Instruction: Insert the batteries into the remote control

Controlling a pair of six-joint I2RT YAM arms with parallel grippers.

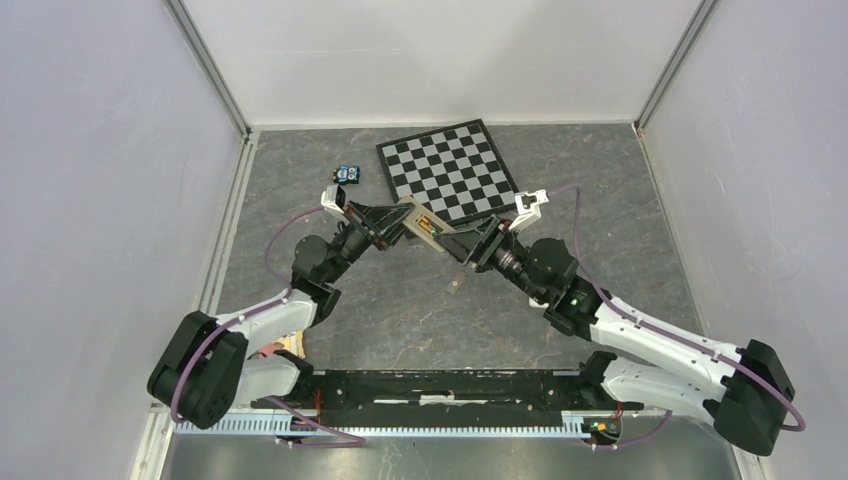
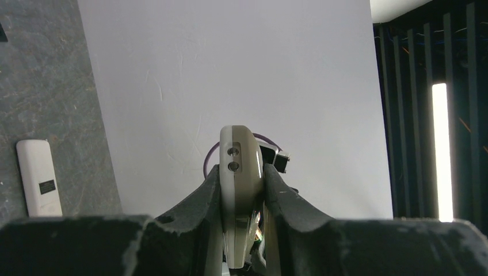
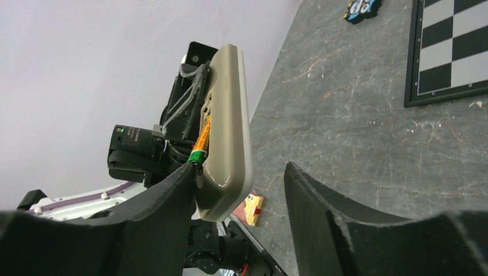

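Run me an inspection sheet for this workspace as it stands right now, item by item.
Surface: grey marbled tabletop, no spills seen.
Job's things: remote held off the table, tan back showing; one battery in its bay; second battery not made out.
Clutter: chessboard, small blue item, white slab.
Grippers: left gripper shut on the remote; right gripper open around the remote's other end.
Cables: purple cables looped along both arms.
Surroundings: white walls, metal frame.
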